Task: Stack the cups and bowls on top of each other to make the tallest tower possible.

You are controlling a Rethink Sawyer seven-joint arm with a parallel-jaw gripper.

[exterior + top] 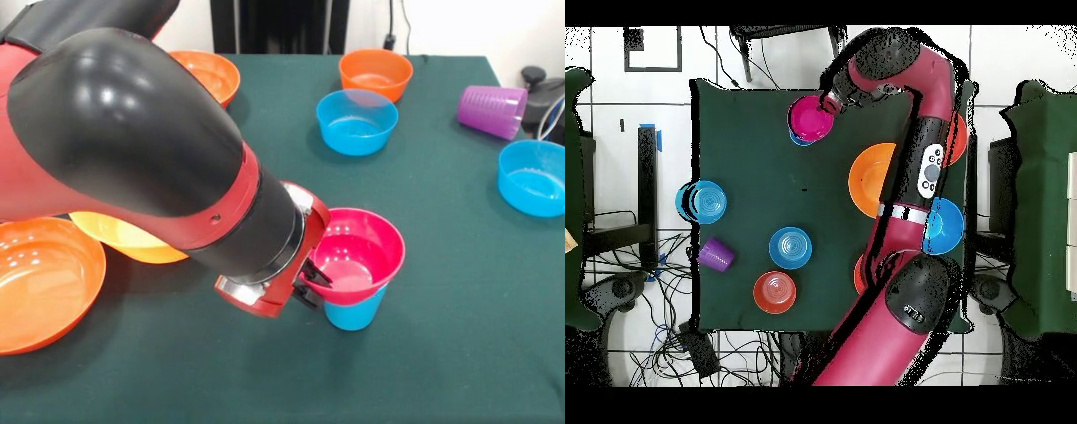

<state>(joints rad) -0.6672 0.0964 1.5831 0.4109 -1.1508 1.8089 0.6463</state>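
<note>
The tower is standing near the front edge of the desk (441, 353) in the front view: a pink bowl (357, 254) is poised off-centre over an upright light blue cup (355, 313), and nothing else is on it yet. The gripper (311, 276) is pressing in at the bowl's left rim, and its dark jaws appear to be pinching that rim, though the wrist is hiding part of them, so the hold is a reading rather than a certainty.

Both pieces look like thin, glossy plastic: light, fairly stiff, and slippery. The bowl is wider than the cup beneath it, so it is likely to sit loosely and could tip or skate off under a sideways nudge. A rim pinch seems the sensible hold for such bowls, since the smooth curved walls give little else to grip.

Well apart from the tower, a small blue bowl (357, 121), a small orange bowl (375, 72), another blue bowl (533, 177) and the purple cup (491, 111), lying on its side, are waiting. Larger orange bowls (42, 281) are resting at the left, partly behind the arm (124, 132).
</note>
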